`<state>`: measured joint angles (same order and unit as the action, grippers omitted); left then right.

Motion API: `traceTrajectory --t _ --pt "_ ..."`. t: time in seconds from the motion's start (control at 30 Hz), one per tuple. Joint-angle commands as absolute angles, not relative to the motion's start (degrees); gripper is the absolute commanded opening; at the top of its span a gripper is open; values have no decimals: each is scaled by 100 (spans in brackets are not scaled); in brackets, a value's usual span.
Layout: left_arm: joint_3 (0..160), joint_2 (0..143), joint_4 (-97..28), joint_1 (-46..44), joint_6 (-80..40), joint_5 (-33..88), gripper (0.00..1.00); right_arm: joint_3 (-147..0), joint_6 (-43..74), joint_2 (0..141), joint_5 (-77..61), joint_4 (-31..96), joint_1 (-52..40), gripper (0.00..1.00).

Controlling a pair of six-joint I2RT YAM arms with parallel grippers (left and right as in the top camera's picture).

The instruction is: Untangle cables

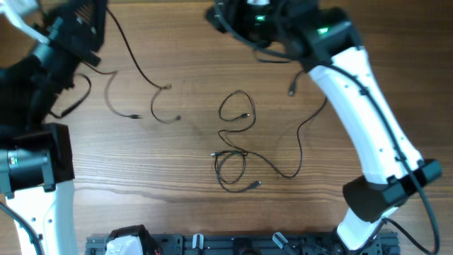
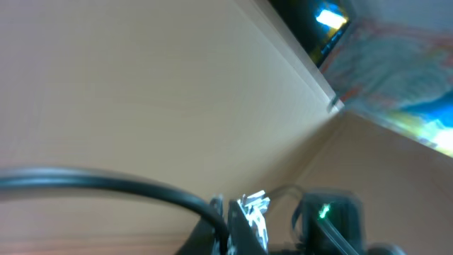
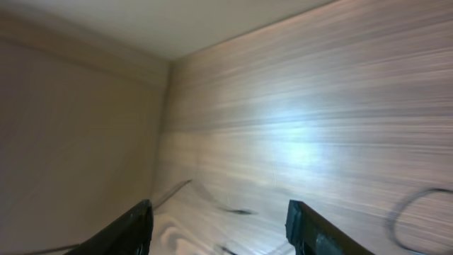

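The thin black cables lie in the middle of the wooden table point(image 1: 177, 170). A loose knot point(image 1: 232, 161) sits below a loop point(image 1: 237, 110), and one strand runs right to a plug point(image 1: 291, 91). Two more thin wires lie at the left: a long one point(image 1: 141, 74) with a pale plug, and a short one point(image 1: 122, 112). My left gripper point(image 1: 74, 32) is at the far left corner; its wrist view is blurred, with something silvery point(image 2: 253, 207) at the jaws. My right gripper point(image 3: 219, 230) is open and empty above a thin wire with its plug point(image 3: 238, 211). It sits at the far middle point(image 1: 258, 25).
A thick black arm cable point(image 2: 106, 183) crosses the left wrist view. The right arm's white link point(image 1: 368, 113) spans the right side of the table. A black rail with fixtures point(image 1: 212, 244) runs along the near edge. A wall point(image 3: 78, 127) stands beside the right gripper.
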<state>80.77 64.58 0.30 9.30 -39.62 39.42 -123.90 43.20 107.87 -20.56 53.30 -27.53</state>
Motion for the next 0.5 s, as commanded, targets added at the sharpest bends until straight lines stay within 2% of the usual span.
traceTrajectory --t 0.0,0.13,0.23,0.47 --pt "8134 6755 906 893 -5330 3706 4 -12418 3712 10510 -2086 5876 -2567 62" --pt "8134 7432 1096 432 -5419 3256 4 -12418 3444 10486 -2091 6176 -2552 63" --pt "8134 8189 1155 416 -4923 2569 4 -12418 3107 10449 -2084 6573 -2552 63" --pt "8134 9618 1068 1575 -4644 2110 4 -12418 2753 10444 -2091 7137 -2552 63"
